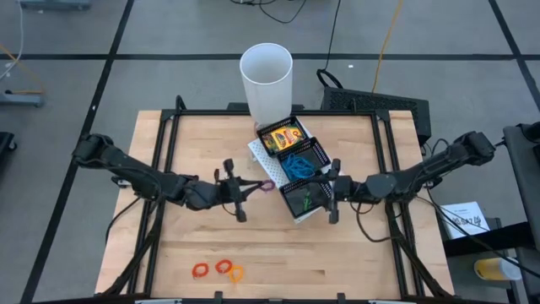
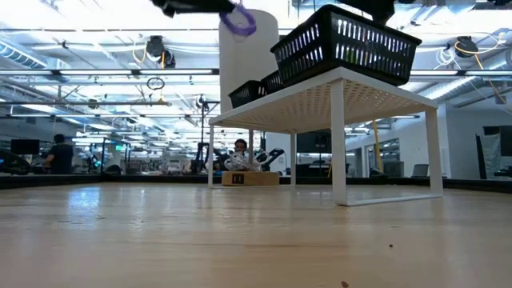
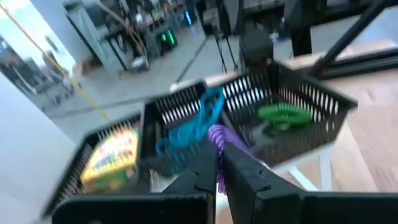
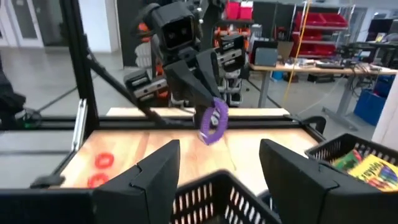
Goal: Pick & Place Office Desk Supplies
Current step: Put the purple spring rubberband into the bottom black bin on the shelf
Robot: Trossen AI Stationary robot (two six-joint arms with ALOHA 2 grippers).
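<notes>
High view shows the left gripper (image 1: 253,187) clenched on a thin purple rubber-band loop (image 1: 267,185), held aloft just beside the black mesh three-compartment tray (image 1: 314,150), likely for dropping in. Blue loops (image 1: 295,164) and green loops (image 1: 309,197) are sorted there already. Opposite, the right gripper (image 1: 325,196) waits released over the tray's near end.

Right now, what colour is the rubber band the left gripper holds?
Purple; the left gripper pinches it, clearest in the right wrist view.

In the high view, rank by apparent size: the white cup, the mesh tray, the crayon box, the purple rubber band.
1. Black mesh tray
2. White cup, though it stands tall, nearer the overhead camera, which inflates it
3. Crayon box
4. Purple rubber band, held by the left gripper
</notes>
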